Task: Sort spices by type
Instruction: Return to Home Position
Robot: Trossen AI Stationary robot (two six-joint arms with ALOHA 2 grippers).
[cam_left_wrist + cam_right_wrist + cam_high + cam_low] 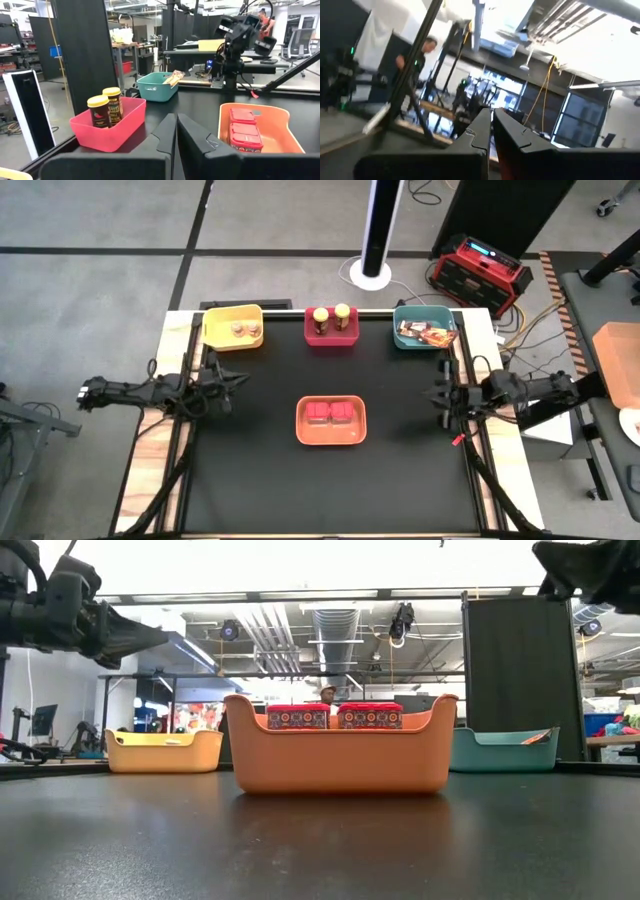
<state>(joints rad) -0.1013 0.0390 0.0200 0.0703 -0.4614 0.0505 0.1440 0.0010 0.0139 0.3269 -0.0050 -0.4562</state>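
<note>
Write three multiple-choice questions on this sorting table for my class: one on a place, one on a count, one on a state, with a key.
1. Where do the red tubs lie? A the yellow tray; B the orange tray; C the teal tray.
2. How many yellow-lidded jars stand in the red tray? A four; B one; C two.
3. The left pincer is: A shut and empty; B gripping a jar; C gripping a packet.
Key: 1 B, both tubs sit side by side in it; 2 C, the high view shows a pair; 3 A, its wrist view shows it closed on nothing.
</note>
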